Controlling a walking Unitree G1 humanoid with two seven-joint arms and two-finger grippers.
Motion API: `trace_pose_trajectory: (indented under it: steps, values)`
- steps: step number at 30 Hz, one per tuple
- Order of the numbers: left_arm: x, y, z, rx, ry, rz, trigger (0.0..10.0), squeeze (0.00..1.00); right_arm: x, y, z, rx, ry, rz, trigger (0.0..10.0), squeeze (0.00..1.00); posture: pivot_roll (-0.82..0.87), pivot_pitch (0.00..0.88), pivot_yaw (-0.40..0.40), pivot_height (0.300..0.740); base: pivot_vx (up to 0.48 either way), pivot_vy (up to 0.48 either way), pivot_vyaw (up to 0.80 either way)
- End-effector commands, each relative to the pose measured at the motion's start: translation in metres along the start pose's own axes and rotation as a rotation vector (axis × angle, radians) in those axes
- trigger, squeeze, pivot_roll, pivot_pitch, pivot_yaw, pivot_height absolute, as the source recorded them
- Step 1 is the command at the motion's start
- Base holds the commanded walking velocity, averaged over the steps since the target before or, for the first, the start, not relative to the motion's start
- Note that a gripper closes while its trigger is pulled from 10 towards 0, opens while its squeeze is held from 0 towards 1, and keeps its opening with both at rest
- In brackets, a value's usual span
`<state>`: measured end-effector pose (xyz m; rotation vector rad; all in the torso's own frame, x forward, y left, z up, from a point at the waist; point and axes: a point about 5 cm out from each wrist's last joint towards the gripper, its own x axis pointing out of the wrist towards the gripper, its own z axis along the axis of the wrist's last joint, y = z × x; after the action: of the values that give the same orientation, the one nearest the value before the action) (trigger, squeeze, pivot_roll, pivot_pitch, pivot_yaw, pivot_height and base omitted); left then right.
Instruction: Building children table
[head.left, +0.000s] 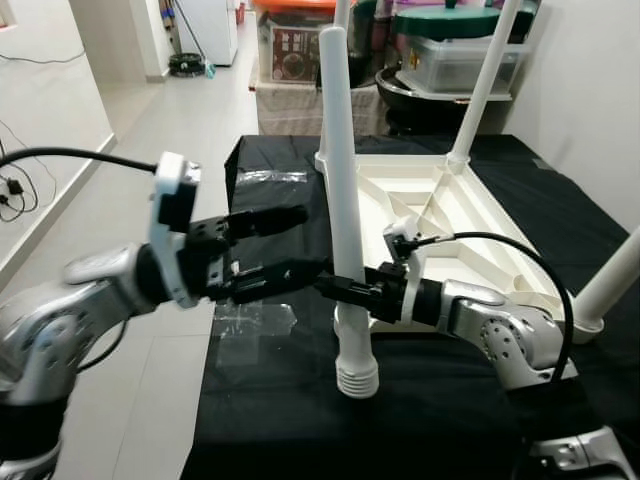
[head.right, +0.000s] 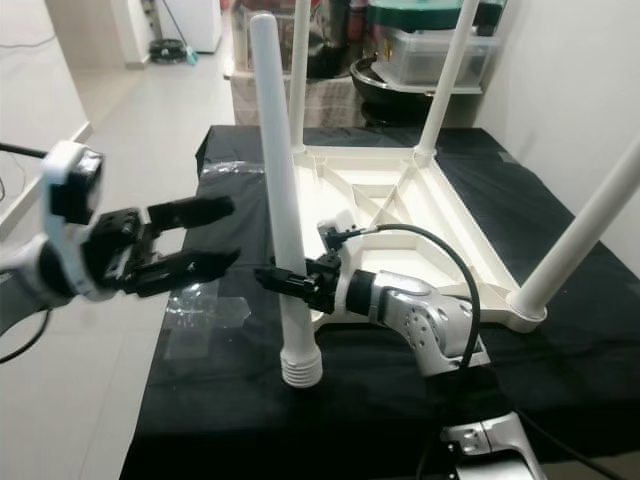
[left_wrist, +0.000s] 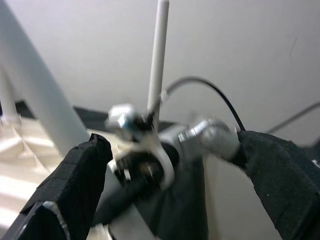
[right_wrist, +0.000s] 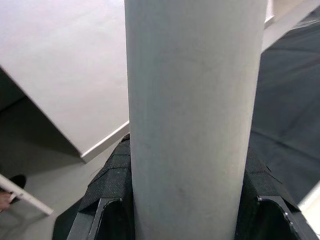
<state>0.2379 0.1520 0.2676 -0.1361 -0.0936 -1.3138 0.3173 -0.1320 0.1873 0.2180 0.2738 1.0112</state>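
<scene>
- An upturned white tabletop (head.left: 470, 225) lies on the black cloth (head.left: 270, 400), three legs already standing in its corners.
- The right gripper (head.left: 340, 288) pinches a loose white table leg (head.left: 343, 210) upright, threaded end down beside the tabletop's near corner.
- The left gripper (head.left: 265, 250) hovers just beside that leg, fingers spread.

Right gripper (head.left: 340, 288) clamps upright white table leg (head.left: 341, 190); left gripper (head.left: 285, 245) open beside it, over black-covered table (head.left: 270, 400).

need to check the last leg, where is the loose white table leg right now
The loose white table leg is held upright over the black cloth, threaded end down, just off the upturned tabletop's near left corner. The right gripper clamps it low; the open left gripper is alongside.
</scene>
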Motion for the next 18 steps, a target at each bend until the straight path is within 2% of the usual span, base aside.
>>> trace_pose_trajectory:
  steps: [1, 5, 6, 7, 8, 10, 11, 13, 16, 17, 18]
  values:
    - [-0.004, -0.005, 0.002, 0.027, 0.007, 0.012, 10.0, 0.0, -0.001, -0.004, 0.013, -0.041, -0.039, -0.018, 0.0, 0.0, 0.1, 0.0, -0.069, 0.74, 0.0, 0.0, 0.0]
    - [-0.006, -0.006, -0.001, 0.029, 0.009, 0.042, 10.0, 0.0, 0.0, -0.009, 0.021, -0.055, -0.078, -0.056, 0.0, 0.0, 0.1, 0.0, -0.07, 0.74, 0.0, 0.0, 0.0]
    - [-0.008, 0.008, -0.019, 0.076, 0.039, 0.247, 10.0, 0.0, 0.003, -0.022, 0.047, -0.066, -0.228, -0.202, 0.0, 0.0, 0.1, 0.0, -0.067, 0.74, 0.0, 0.0, 0.0]
    - [-0.009, 0.014, -0.026, 0.097, 0.059, 0.334, 10.0, 0.0, 0.004, -0.025, 0.055, -0.061, -0.282, -0.249, 0.0, 0.0, 0.1, 0.0, -0.067, 0.74, 0.0, 0.0, 0.0]
    - [-0.009, 0.014, -0.026, 0.097, 0.059, 0.334, 10.0, 0.0, 0.004, -0.025, 0.055, -0.061, -0.282, -0.249, 0.0, 0.0, 0.1, 0.0, -0.067, 0.74, 0.0, 0.0, 0.0]
    - [-0.013, 0.026, -0.042, 0.131, 0.14, 0.496, 10.0, 0.0, 0.007, -0.02, 0.066, -0.088, -0.358, -0.261, 0.0, 0.0, 0.1, 0.0, -0.066, 0.74, 0.0, 0.0, 0.0]
    - [-0.013, 0.026, -0.042, 0.131, 0.14, 0.496, 10.0, 0.0, 0.007, -0.02, 0.066, -0.088, -0.358, -0.261, 0.0, 0.0, 0.1, 0.0, -0.066, 0.74, 0.0, 0.0, 0.0]
    - [-0.019, 0.032, -0.059, 0.144, 0.217, 0.599, 10.0, 0.0, 0.01, -0.007, 0.074, -0.119, -0.42, -0.236, 0.0, 0.0, 0.1, 0.0, -0.064, 0.74, 0.0, 0.0, 0.0]
    - [-0.021, 0.034, -0.068, 0.154, 0.256, 0.645, 10.0, 0.0, 0.013, 0.003, 0.078, -0.119, -0.459, -0.22, 0.0, 0.0, 0.09, 0.0, -0.062, 0.74, 0.0, 0.0, 0.0]
    - [-0.021, 0.036, -0.069, 0.154, 0.248, 0.663, 10.0, 0.0, 0.016, 0.009, 0.078, -0.114, -0.472, -0.203, 0.0, 0.0, 0.09, 0.0, -0.06, 0.74, 0.0, 0.0, 0.0]
    - [-0.021, 0.036, -0.069, 0.154, 0.248, 0.663, 10.0, 0.0, 0.016, 0.009, 0.078, -0.114, -0.472, -0.203, 0.0, 0.0, 0.09, 0.0, -0.06, 0.74, 0.0, 0.0, 0.0]
